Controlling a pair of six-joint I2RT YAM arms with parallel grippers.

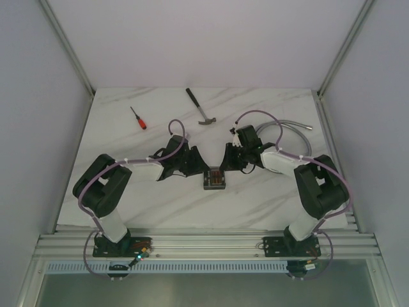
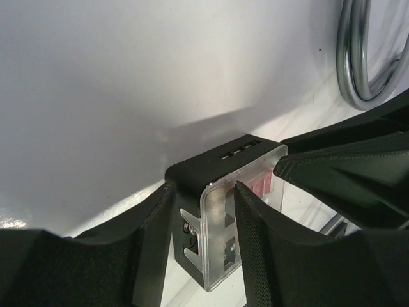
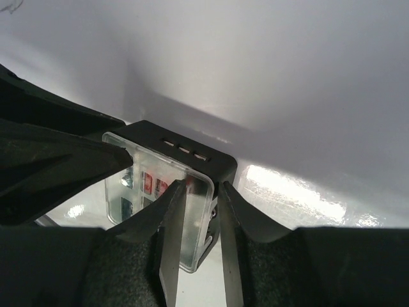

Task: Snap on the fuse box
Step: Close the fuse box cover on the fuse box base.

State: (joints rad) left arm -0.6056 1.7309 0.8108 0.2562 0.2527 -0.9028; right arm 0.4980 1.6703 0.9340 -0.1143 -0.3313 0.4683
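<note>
The glossy white, grey-veined table point(image 1: 268, 198) fills my overhead view. My left gripper point(image 2: 201, 217), with its wedge-shaped matte black jaws, stands apart astride one end of the fuse box point(image 1: 215, 178), and my right gripper point(image 3: 199, 204) sits narrowly apart over the opposite edge; I cannot tell whether either truly clamps. The box lies flat mid-table between them, a squarish black plastic shell with red fuses showing through its rounded clear lid point(image 2: 220, 249).
</note>
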